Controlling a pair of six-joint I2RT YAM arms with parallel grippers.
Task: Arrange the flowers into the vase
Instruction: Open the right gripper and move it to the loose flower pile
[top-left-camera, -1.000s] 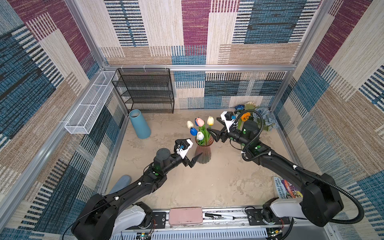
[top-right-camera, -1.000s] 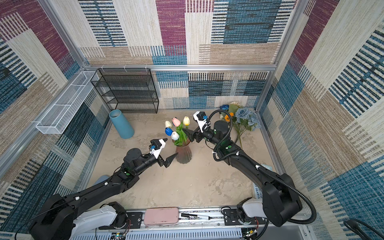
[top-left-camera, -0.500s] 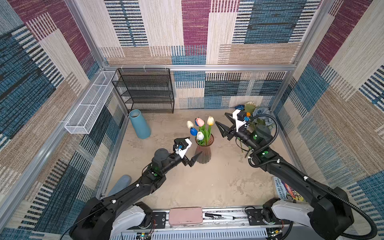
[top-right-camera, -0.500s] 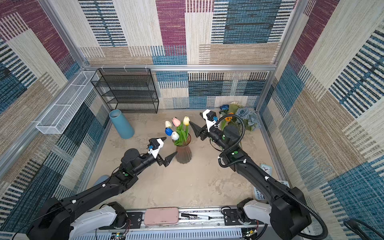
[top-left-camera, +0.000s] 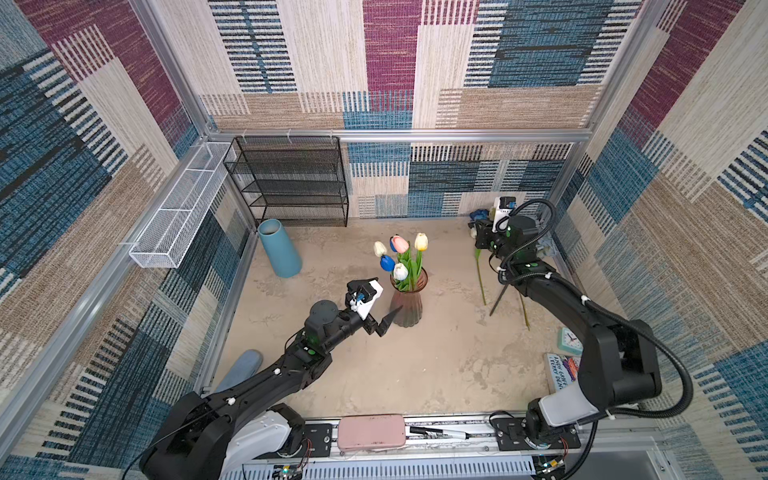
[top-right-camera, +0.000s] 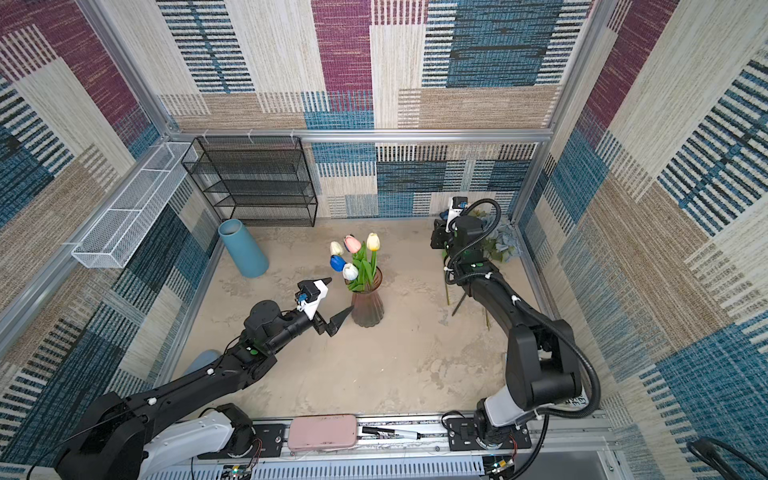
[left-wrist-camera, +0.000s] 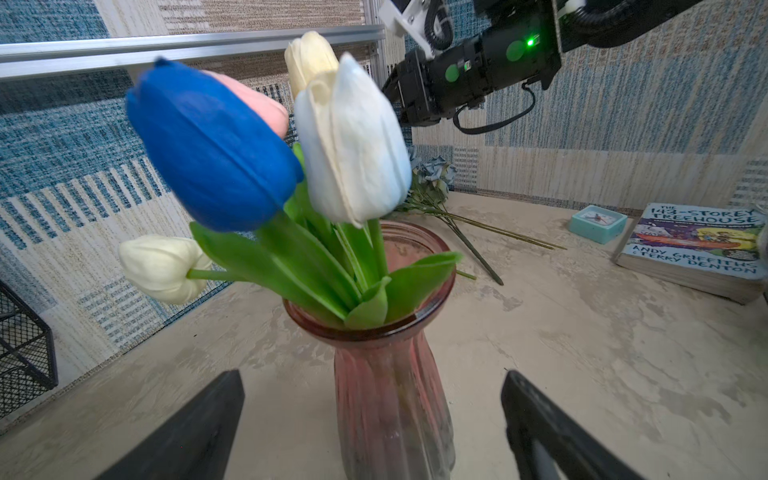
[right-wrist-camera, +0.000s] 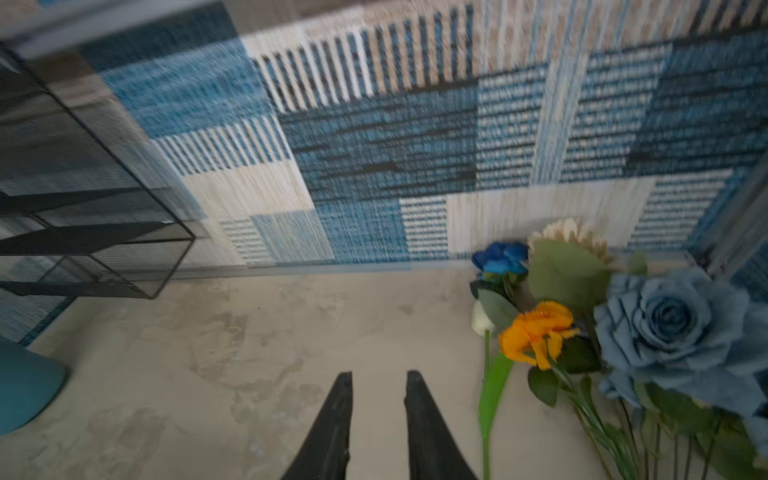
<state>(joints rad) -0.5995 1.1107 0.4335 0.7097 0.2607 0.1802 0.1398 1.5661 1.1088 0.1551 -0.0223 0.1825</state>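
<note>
Robot lab test cell: an aluminium frame (top-left-camera: 374, 135) holds patterned fabric walls (top-left-camera: 390, 62) around a beige counter (top-left-camera: 436, 365); left arm (top-left-camera: 266, 380) and right arm (top-left-camera: 557, 297) are bolted to a front rail (top-left-camera: 465, 422).

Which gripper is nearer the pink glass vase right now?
Left. The left gripper faces the vase at close range; the right gripper is off by the loose flowers at the back wall.

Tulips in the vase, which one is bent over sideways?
The cream tulip beside the dark blue tulip. Its stem leaves the vase almost sideways, so the head hangs out past the rim, while the rest stand more upright.
</note>
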